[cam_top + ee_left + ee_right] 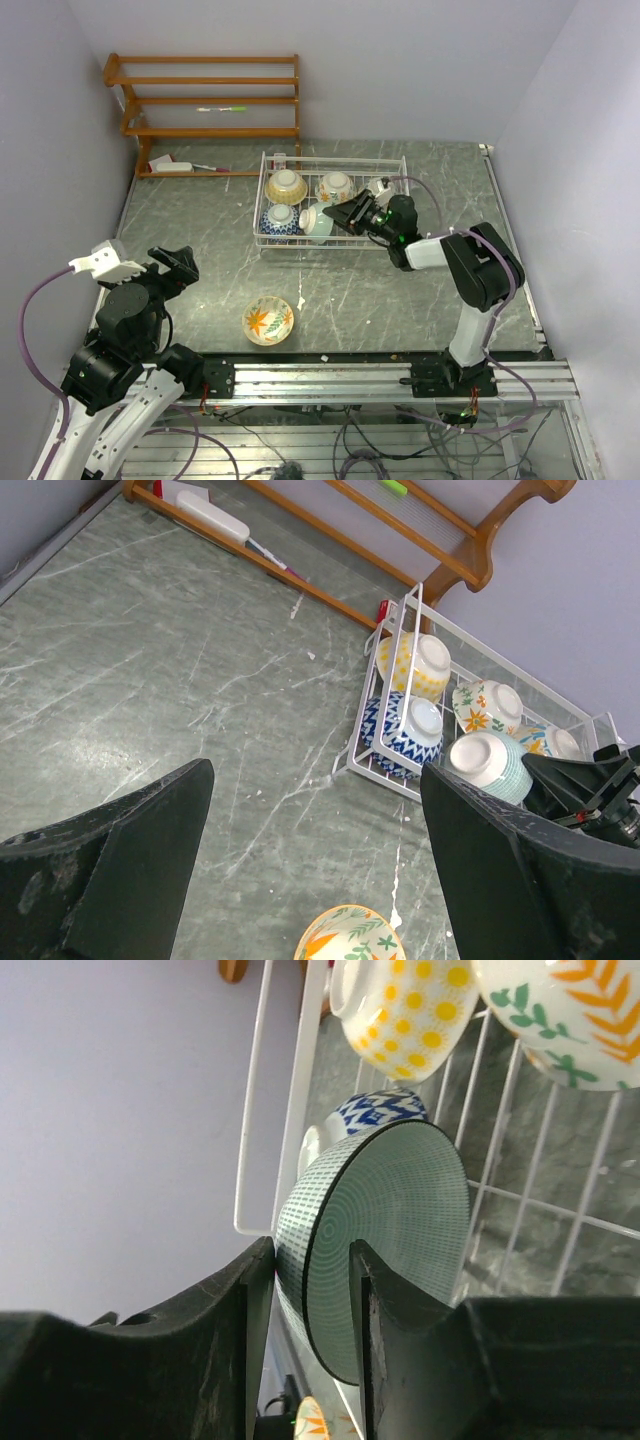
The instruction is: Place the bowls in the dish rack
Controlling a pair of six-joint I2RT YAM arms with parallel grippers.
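From above: right claw (350,213) letting go of the teal bowl (317,222), down in the near row of the white dish rack (333,160), just beside a blue bowl (281,219). Behind them in the rack, a yellow-dot bowl (286,186) and an orange-flower bowl (336,186). Left claw (178,262) gaping over the worktop (200,220), gripping nothing. Near the arms, alone on the worktop, a leafy bowl (268,320), well apart from the rack.

From the left wrist: left claw (318,780) spread wide, nothing between its fingers. At the bottom edge, the leafy bowl (350,935).

From the right wrist: right claw (310,1250) opened just a little, no longer pinching the rim of the teal bowl (400,1210), one finger inside and one outside. Bowl tipped up on its edge by the white rack wires (300,1090).
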